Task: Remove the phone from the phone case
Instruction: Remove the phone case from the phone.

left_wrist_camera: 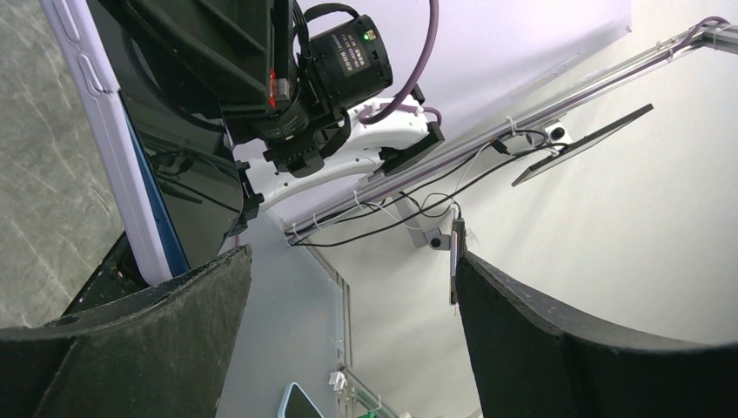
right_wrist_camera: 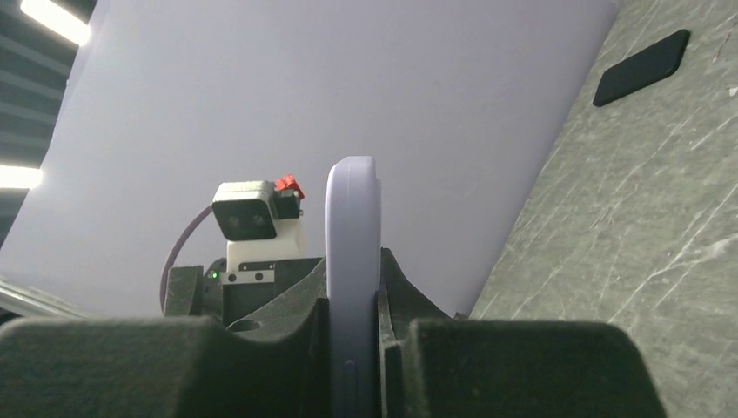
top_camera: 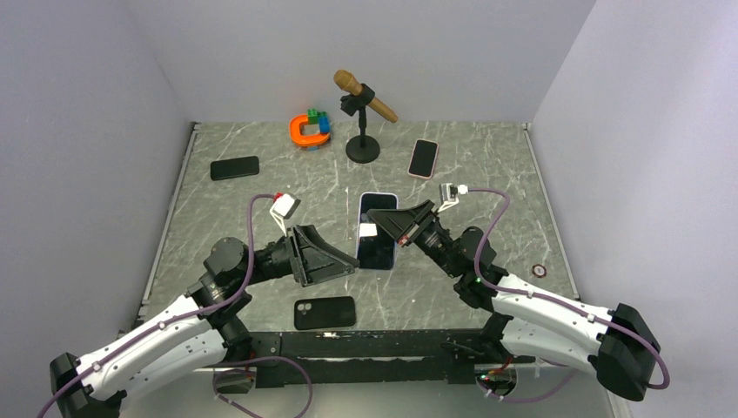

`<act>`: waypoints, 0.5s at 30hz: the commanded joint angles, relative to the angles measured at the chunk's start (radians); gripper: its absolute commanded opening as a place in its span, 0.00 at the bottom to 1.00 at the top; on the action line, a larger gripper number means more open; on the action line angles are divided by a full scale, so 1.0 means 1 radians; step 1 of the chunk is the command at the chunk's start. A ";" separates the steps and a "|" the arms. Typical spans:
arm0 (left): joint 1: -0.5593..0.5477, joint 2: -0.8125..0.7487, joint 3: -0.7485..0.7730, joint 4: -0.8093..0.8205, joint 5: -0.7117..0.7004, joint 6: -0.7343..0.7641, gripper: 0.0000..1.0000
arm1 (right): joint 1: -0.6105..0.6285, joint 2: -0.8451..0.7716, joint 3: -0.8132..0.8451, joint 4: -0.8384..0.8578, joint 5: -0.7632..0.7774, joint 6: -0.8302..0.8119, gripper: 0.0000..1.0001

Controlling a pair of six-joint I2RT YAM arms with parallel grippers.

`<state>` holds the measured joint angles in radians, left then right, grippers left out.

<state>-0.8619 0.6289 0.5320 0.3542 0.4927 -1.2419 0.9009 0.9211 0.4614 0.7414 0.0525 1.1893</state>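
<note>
Grey veined worktop [top_camera: 218,218]: looked like stone, smooth with a faint sheen.
Lilac phone case [right_wrist_camera: 352,261]: was smooth plastic or silicone with a satin finish.
Black phone screen [left_wrist_camera: 187,209]: was glossy glass and threw reflections.
Jaws of the left gripper [left_wrist_camera: 352,261]: were matt black, grainy and rough at the edges.
Brown microphone [top_camera: 361,94]: looked wooden and matt.
Orange ring [top_camera: 305,132]: was shiny plastic.
White arm shells [top_camera: 548,305]: were smooth, glossy plastic.
</note>
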 commanded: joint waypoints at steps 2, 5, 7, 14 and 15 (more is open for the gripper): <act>-0.004 -0.002 0.003 0.020 0.012 0.016 0.90 | -0.013 -0.017 0.075 0.106 -0.005 0.038 0.00; -0.005 0.011 0.010 0.019 0.013 0.022 0.90 | -0.011 -0.005 0.070 0.129 -0.015 0.054 0.00; -0.005 0.019 0.013 0.015 0.011 0.028 0.90 | -0.012 0.003 0.062 0.150 -0.021 0.064 0.00; -0.005 0.028 0.019 -0.008 0.004 0.041 0.90 | -0.017 0.002 0.064 0.157 -0.030 0.075 0.00; -0.006 0.028 0.021 -0.015 0.003 0.045 0.90 | -0.017 0.001 0.064 0.160 -0.032 0.077 0.00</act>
<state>-0.8627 0.6529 0.5316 0.3401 0.4931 -1.2301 0.8875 0.9375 0.4740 0.7712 0.0422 1.2259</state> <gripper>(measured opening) 0.902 0.189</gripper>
